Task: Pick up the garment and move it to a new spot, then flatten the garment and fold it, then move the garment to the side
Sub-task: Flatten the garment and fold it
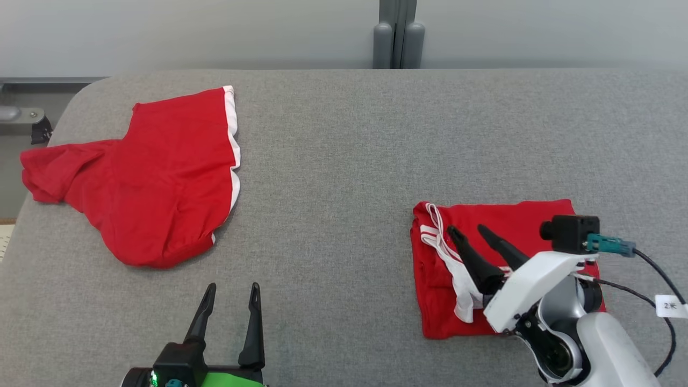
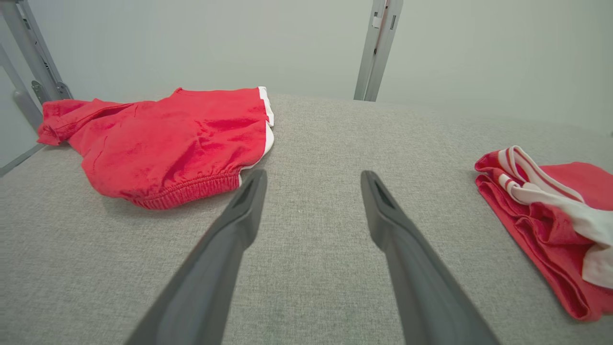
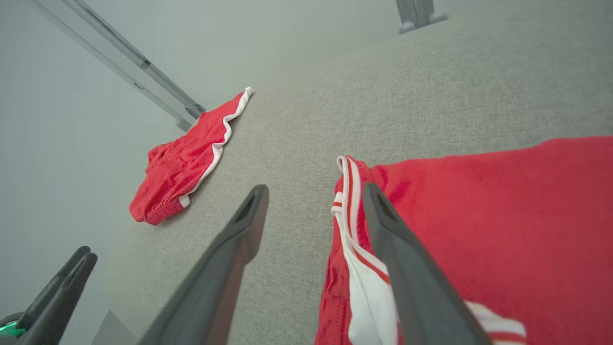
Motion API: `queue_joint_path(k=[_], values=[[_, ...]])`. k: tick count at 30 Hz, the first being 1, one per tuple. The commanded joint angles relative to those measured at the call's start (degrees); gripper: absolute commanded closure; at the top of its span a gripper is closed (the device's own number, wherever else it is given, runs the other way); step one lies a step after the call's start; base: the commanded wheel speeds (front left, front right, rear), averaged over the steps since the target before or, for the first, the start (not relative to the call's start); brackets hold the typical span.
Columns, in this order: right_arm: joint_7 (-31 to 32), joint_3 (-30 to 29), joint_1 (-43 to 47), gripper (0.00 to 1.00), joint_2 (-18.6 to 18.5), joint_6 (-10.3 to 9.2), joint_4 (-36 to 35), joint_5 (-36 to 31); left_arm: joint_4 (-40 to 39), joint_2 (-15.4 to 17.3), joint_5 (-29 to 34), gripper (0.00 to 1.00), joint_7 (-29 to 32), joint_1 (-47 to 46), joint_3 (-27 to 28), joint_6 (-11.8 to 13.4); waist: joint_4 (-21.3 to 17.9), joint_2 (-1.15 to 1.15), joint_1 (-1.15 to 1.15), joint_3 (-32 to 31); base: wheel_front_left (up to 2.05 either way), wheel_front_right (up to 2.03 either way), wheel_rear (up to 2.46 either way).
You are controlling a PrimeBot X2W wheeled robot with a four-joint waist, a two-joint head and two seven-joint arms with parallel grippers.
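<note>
Grey tabletop [image 1: 344,161] bears folded garment [image 1: 529,215], long axis left-right, white trim [image 1: 436,232] leftward.

We are looking at a folded garment [image 1: 510,220] showing bright red, with white bands carrying thin red stripes along one edge. Left of the folded garment, a second garment [image 1: 161,177] is showing the same red with plain white trim. Under the folded garment, the table [image 1: 344,161] is showing a speckled grey weave. Over the folded garment, the right gripper [image 1: 466,230] is showing black fingers on white casing. Left of the folded garment, the left gripper [image 1: 233,287] is showing black above green.
</note>
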Motion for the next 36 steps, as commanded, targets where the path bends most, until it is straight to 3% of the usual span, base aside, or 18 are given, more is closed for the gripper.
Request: queue_joint_path(k=[1,7,9,14,15,17,18,19,20,36], values=[[-1.52,-0.80,1.47,0.00,-0.95,-0.01,-1.46,0.42,-0.22,0.07,0.53,0.00,-0.15,0.83,0.13,-0.16,0.19,0.00,0.00,-0.81,0.00,0.00,0.00],[-9.12,-5.30,5.11,0.00,-5.84,-0.01,-5.50,-3.31,-0.68,0.07,1.21,0.00,-0.15,1.89,1.08,-0.41,-0.83,0.00,0.00,-0.84,0.00,0.00,0.00],[-11.63,-6.83,6.22,0.00,-8.18,-0.01,-4.40,-6.96,-0.71,0.07,1.29,0.00,-0.15,1.91,1.25,-0.57,-1.03,0.00,0.00,-0.68,0.00,0.00,0.00],[-18.03,-8.47,8.21,0.00,-10.10,-0.01,1.79,-15.03,-0.77,0.07,1.70,0.00,-0.15,1.39,1.57,-0.87,-0.94,0.00,0.00,-0.29,0.00,0.00,0.00],[-19.03,-8.34,8.47,0.13,-9.95,-0.01,3.15,-16.42,-0.75,0.07,1.76,0.00,-0.15,1.33,1.59,-0.91,-0.86,0.00,0.00,-0.29,0.00,0.00,0.00],[-21.57,-6.97,8.59,0.53,-9.13,-0.01,5.91,-18.96,-0.61,0.07,1.86,0.00,-0.15,1.28,1.67,-0.98,-0.69,0.00,0.00,-0.27,0.00,0.00,0.00],[-22.61,-6.15,8.35,0.64,-8.27,-0.01,7.52,-19.33,-0.54,0.07,1.82,0.00,-0.15,1.28,1.73,-1.06,-0.60,0.00,0.00,-0.25,0.00,0.00,0.00],[-23.42,-5.25,8.06,0.88,-7.93,-0.01,8.69,-19.72,-0.48,0.07,1.80,0.00,-0.15,1.27,1.78,-1.13,-0.51,0.00,0.00,-0.26,0.00,0.00,0.00],[-24.34,-3.98,7.54,1.00,-7.58,-0.01,10.13,-20.39,-0.42,0.07,1.72,0.00,-0.15,1.29,1.87,-1.13,-0.38,0.00,0.00,-0.33,0.00,0.00,0.00],[-28.23,12.65,-2.60,1.00,-0.57,-0.03,27.90,-22.72,-0.25,0.06,1.23,0.00,-0.15,0.17,3.64,-1.27,1.26,0.00,0.00,-0.29,0.00,0.00,0.00]])
